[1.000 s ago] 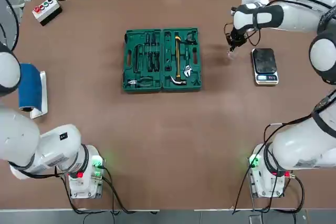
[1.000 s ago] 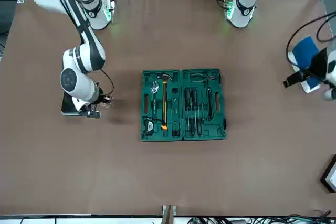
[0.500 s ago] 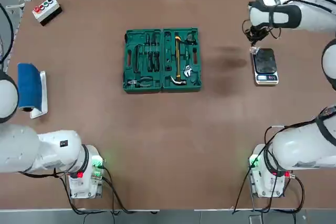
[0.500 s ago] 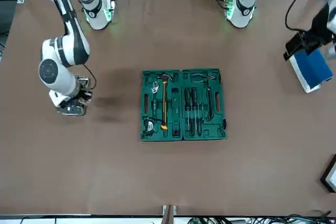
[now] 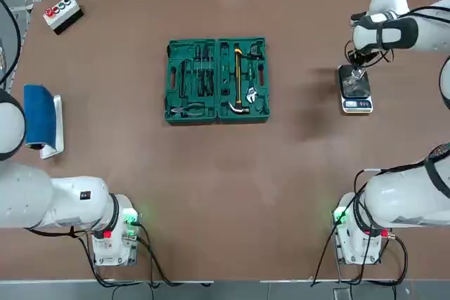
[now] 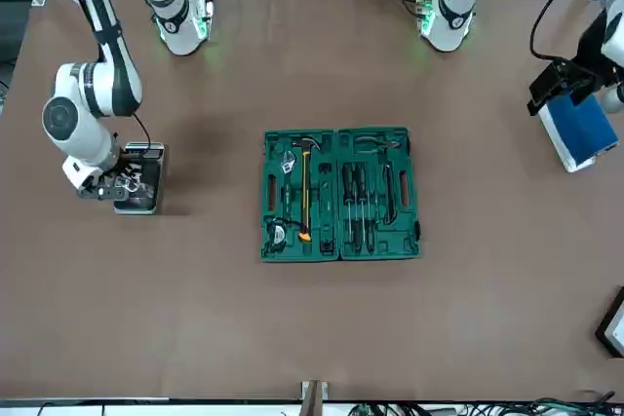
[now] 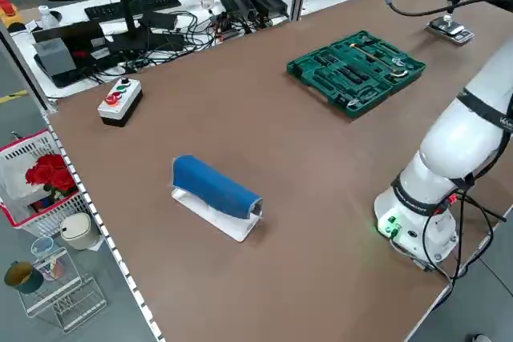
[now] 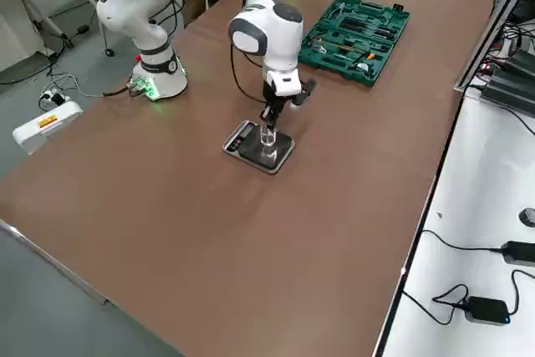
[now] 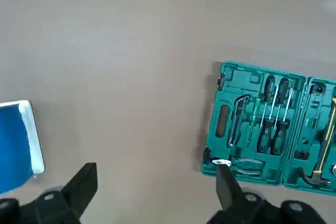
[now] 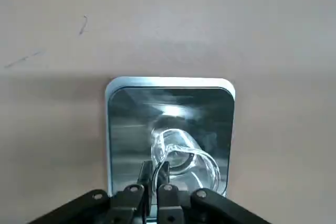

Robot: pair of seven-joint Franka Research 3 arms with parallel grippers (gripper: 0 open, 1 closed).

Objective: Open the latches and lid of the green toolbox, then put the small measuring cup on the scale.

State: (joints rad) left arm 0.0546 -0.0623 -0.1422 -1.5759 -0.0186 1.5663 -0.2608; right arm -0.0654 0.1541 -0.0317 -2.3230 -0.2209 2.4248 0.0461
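the right gripper point(image 10: 154, 181) hangs over the scale point(image 10: 121, 129) at the tabletop's far right, fingers pinching the small measuring cup point(image 10: 185, 161) by its rim, so it lowers upright; the green toolbox point(image 5: 217, 80) lies open mid-table; the left gripper point(image 9: 152, 187) idles spread.

dark green toolbox point(image 5: 217, 80), glossy black scale point(image 5: 355, 88)
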